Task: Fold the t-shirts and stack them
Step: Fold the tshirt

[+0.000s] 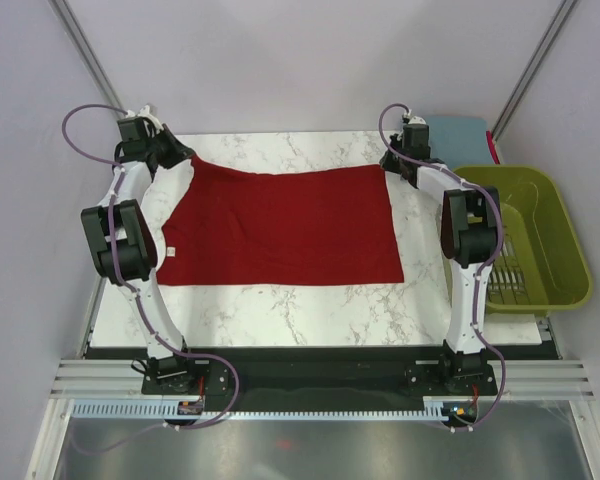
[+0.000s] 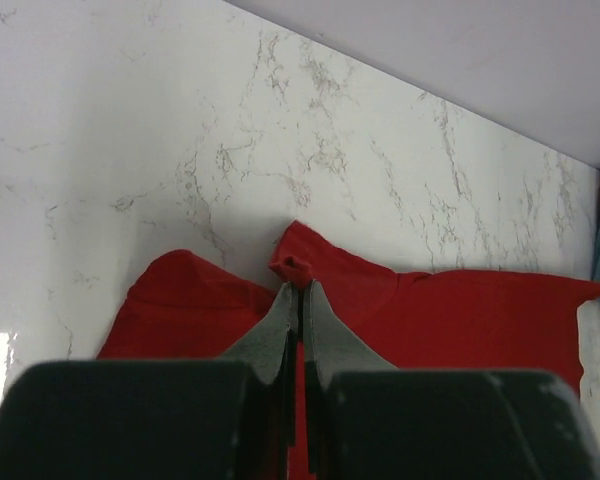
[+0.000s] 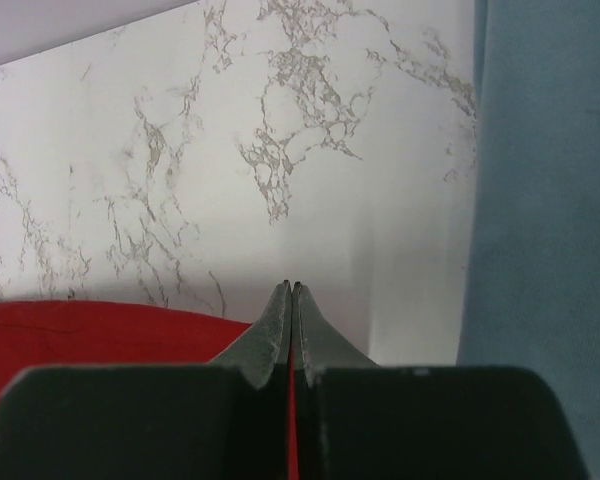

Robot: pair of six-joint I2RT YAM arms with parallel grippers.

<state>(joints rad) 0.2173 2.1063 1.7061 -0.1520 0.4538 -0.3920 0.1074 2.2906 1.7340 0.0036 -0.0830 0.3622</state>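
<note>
The left arm and the right arm are bolted at the near edge of the table, which has a white marble-pattern top. Both arms reach toward the far edge, one along each side.

The dark red t-shirt lies flat on the table between the two arms, covering the middle and far part of the top. Its near edge runs straight from left to right, with a bare strip of table between that edge and the arm bases. Its left edge curves inward and its right edge is straight.

The left gripper is at the far left corner of the dark red t-shirt. Its jaws are clenched on a small peak of red cloth, which stands up just beyond the fingertips in the left wrist view. The cloth to either side of the pinch lies in raised folds.

The right gripper is at the far right corner of the same garment. Its jaws are clenched, and a thin line of red cloth shows between the fingers, so the grasp is on the edge of the dark red t-shirt.

The olive-green basket stands at the right side of the table, to the right of the right arm. The slate blue-grey t-shirt lies as a compact pad at the far right corner, just beyond the basket's far rim. It is just to the right of the right gripper, and a strip of bare table separates it from the red garment.
</note>
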